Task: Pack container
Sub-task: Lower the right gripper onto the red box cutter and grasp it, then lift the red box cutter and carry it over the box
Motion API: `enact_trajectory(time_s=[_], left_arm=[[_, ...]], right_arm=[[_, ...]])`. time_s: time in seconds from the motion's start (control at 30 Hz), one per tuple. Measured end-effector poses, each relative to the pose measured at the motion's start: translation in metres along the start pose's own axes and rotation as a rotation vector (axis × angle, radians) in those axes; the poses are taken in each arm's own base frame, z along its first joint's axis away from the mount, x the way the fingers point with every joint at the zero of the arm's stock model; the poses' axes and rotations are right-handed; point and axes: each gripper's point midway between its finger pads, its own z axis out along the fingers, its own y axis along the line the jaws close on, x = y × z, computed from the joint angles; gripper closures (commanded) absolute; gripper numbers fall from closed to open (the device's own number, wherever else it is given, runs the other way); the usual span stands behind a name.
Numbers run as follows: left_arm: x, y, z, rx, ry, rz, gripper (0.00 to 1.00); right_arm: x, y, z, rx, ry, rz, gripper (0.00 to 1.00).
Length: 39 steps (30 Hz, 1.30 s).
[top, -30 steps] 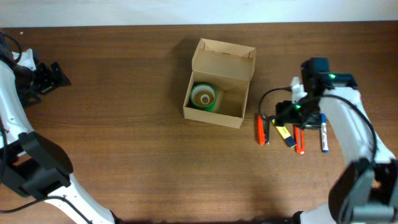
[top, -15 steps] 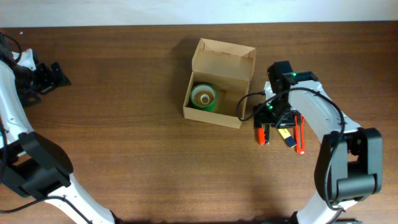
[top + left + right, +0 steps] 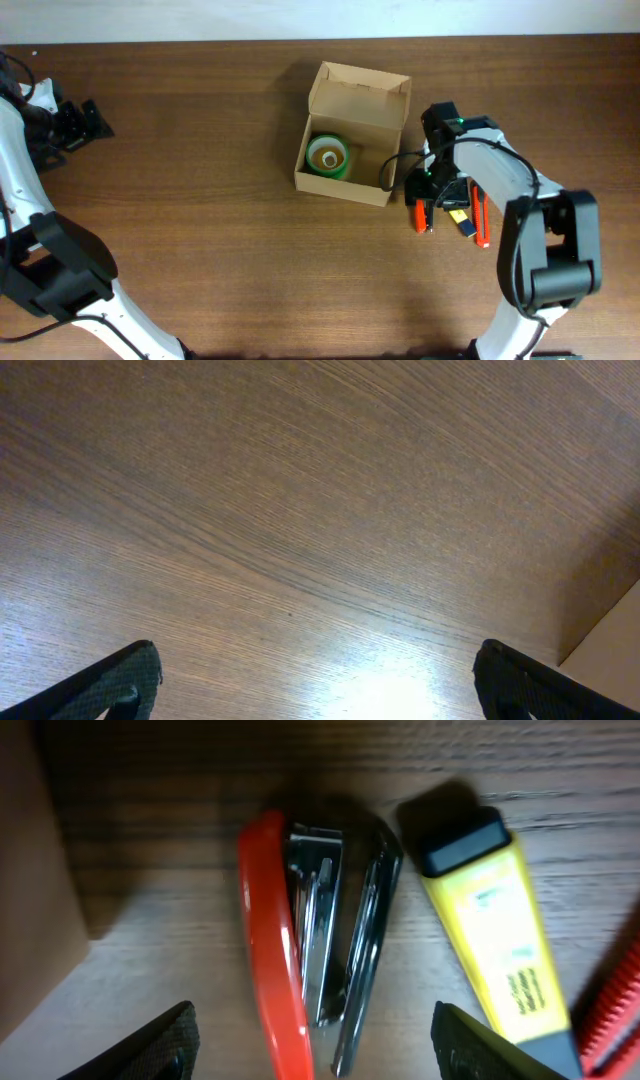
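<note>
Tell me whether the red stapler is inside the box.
No, the stapler lies on the table beside the box, which holds a green tape roll.

Far left: left arm folded back, left gripper (image 3: 86, 122) with fingers (image 3: 125, 682) spread fully, holding nothing. Right arm bent inward, right gripper (image 3: 432, 197) pointing down, fingers (image 3: 160, 1042) parted wide, unloaded.

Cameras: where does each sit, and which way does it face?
Overhead: above table, facing down; box, left arm and right arm show.
Left wrist: faces bare table; open left end effector frames it.
Right wrist: faces down at stapler; open right end effector tips show.
Shared: overhead and right wrist both see the stapler.
</note>
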Motion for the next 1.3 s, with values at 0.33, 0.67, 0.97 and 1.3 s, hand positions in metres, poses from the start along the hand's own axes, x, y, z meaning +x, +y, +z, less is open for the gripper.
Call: enact_trajectory(time_s=[0.33,0.67,0.97,1.3], left_arm=[[0.0,0.0,0.0,0.0,0.0,0.0,0.0],[0.0,0.0,0.0,0.0,0.0,0.0,0.0],[0.0,0.0,0.0,0.0,0.0,0.0,0.0],[0.0,0.0,0.0,0.0,0.0,0.0,0.0]], right_arm=[[0.0,0.006,0.02,0.007,0.038,0.001,0.6],[-0.001,0.006,0.021,0.008,0.039,0.011,0.82],[-0.004,0.006,0.018,0.01,0.029,-0.006,0.81],[-0.04,0.017,-0.082,-0.01,-0.145,-0.051,0.81]])
